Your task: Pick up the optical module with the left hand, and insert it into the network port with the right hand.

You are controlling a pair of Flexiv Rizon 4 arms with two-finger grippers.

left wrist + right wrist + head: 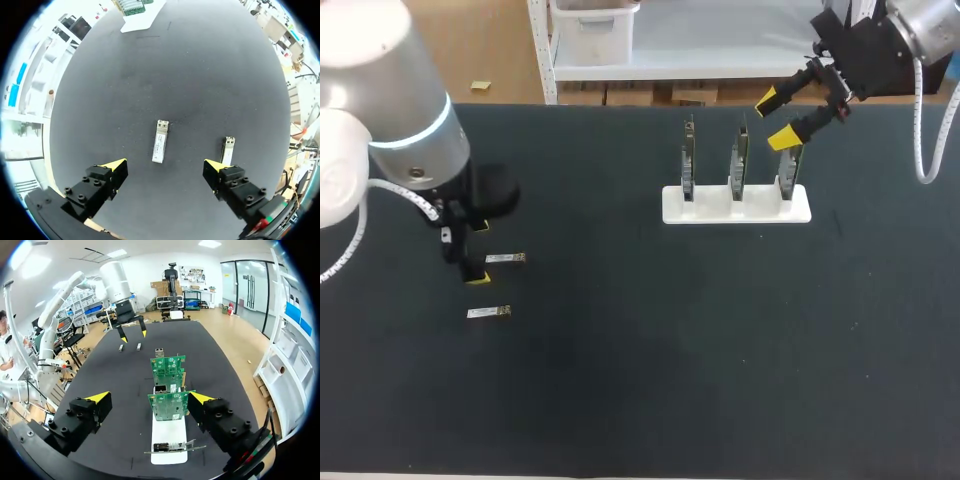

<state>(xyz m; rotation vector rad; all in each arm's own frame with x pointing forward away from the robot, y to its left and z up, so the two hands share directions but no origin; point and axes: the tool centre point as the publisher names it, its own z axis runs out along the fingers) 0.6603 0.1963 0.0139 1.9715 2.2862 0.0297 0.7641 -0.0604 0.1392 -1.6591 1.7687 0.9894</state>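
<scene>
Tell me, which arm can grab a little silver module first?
Left. The left gripper, open, hangs right over an optical module. The right gripper is far off by the white stand.

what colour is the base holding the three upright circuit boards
White: the flat rectangular base under the green circuit boards, clearest in the head view.
</scene>
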